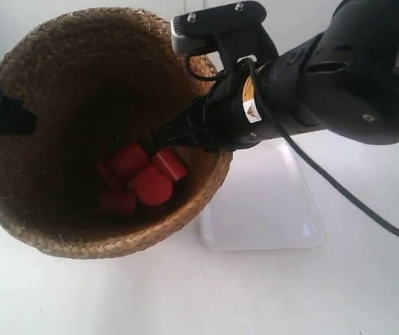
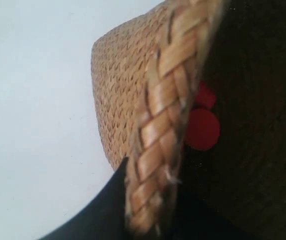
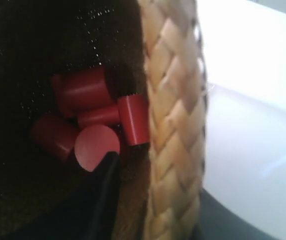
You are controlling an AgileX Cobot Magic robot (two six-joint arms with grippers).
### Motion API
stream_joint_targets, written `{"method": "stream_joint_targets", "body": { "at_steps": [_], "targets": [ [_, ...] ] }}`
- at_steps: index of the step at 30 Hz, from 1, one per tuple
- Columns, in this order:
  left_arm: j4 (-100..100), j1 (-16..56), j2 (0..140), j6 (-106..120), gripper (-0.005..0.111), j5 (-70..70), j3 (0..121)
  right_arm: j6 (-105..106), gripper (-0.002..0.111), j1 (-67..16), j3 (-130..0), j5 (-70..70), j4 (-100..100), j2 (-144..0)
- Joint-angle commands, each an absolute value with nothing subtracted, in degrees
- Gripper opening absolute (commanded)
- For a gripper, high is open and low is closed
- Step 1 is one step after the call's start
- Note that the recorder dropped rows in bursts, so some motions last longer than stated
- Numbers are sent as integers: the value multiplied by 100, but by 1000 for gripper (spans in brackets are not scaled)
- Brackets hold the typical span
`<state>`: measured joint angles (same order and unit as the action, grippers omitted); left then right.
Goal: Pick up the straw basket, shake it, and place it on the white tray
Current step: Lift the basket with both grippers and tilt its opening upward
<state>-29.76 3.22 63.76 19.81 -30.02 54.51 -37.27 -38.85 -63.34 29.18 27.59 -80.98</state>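
The straw basket (image 1: pixel 60 77) fills the exterior view's left half and hangs tilted between my two grippers. Its dark inside faces the camera. My right gripper (image 1: pixel 163 137) is shut on the braided rim (image 3: pixel 175 125), with one finger inside the basket and one outside. On the opposite side, my left gripper (image 1: pixel 10 115) is shut on the rim (image 2: pixel 165 125) in the same way. The white tray (image 1: pixel 269 209) lies on the table to the basket's right, partly under its edge. The right wrist view shows the tray (image 3: pixel 248 140) beyond the rim.
Several red cylinders (image 1: pixel 144 178) lie bunched at the basket's bottom, and they also show in the right wrist view (image 3: pixel 95 120) and the left wrist view (image 2: pixel 202 129). The table (image 1: pixel 325 293) is plain white. A black cable (image 1: pixel 339 188) trails from the right arm over the tray.
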Motion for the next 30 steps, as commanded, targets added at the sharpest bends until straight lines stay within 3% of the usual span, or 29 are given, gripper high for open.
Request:
{"method": "stream_joint_targets", "body": {
  "at_steps": [1, 16, 21, 24, 26, 30],
  "targets": [
    [-3183, 358, 6267, 2065, 0, -2875, 5479, -3932, 0, -3877, -6261, 2761, 3178, -7741],
    [-3230, 358, 6346, 2077, 0, -2900, 5479, -4102, 0, -3877, -5861, 2588, 3223, -8026],
    [-4177, 481, 5620, 2967, 0, -4185, 6068, -3285, 0, -4527, -6187, 2939, 2599, -6940],
    [-2975, 518, 5480, 1998, 0, -2744, 5549, -4559, 0, -4440, -5533, 2353, 4278, -7014],
    [-2282, 472, 5674, 1397, 0, -2850, 5412, -5330, 0, -4135, -5495, 3201, 4374, -7361],
    [-2351, 498, 5669, 1626, 0, -2844, 5400, -5012, 0, -4110, -5490, 2728, 4183, -7187]
  ]
}}
